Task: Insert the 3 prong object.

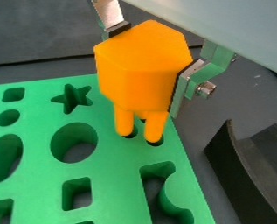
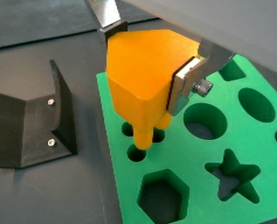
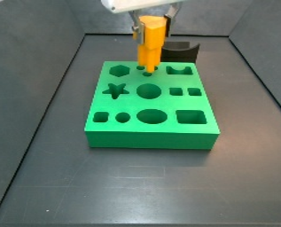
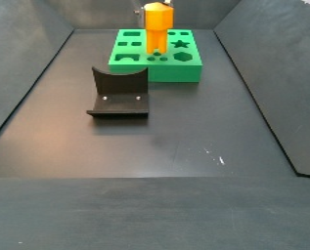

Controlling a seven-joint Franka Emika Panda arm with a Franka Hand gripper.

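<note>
We see our gripper (image 1: 152, 61) clamped on the orange three-prong piece (image 1: 138, 70), its prongs just above holes in the green board (image 1: 58, 175)

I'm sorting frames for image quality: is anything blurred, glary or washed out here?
In both wrist views the orange 3 prong object held by the gripper is sharp, as is the green board; one silver finger is pale at the frame edge. In a side view the fixture is dark but readable, and the floor shows faint glints. In a side view the gripper top looks overexposed.
</note>
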